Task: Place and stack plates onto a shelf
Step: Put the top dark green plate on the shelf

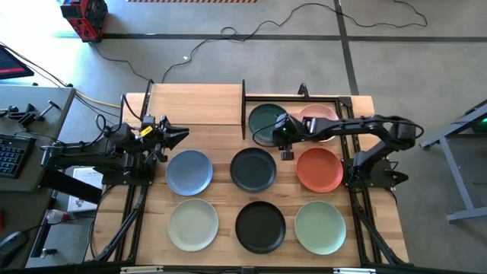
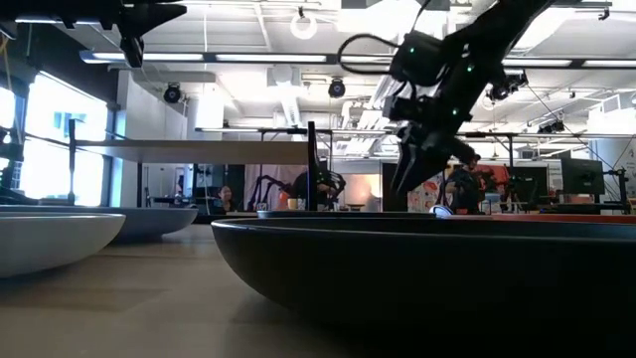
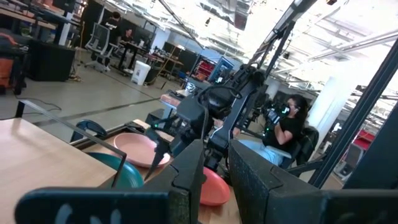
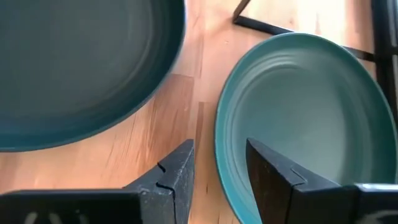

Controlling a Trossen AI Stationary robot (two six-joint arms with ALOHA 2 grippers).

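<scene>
Seen from above, a slatted wooden table (image 1: pixel 221 194) holds eight round plates. The landmark is the dark teal plate (image 1: pixel 266 120), which lies on the table beside the light-wood shelf (image 1: pixel 196 105), just past the shelf's black end rod.

The right gripper (image 1: pixel 280 131) hangs over the near rim of the dark teal plate, on the side facing the charcoal plate (image 1: pixel 253 169). In the right wrist view its two dark fingers (image 4: pixel 177 171) stand a narrow gap apart with the teal rim (image 4: pixel 225 130) running between them; one finger is outside the plate over bare wood, the other over the plate's inside. Whether they touch the rim cannot be told. They hold nothing.

Beside the dark teal plate, away from the shelf, lies the pink plate (image 1: pixel 319 119), partly under the right arm. The orange-red plate (image 1: pixel 319 169) lies next to the charcoal one. The blue plate (image 1: pixel 189 171) is well apart from the teal plate, in front of the shelf.

The left gripper (image 1: pixel 176 135) waits near the blue plate, raised above the table, its fingers (image 3: pixel 189 168) slightly parted and empty.
</scene>
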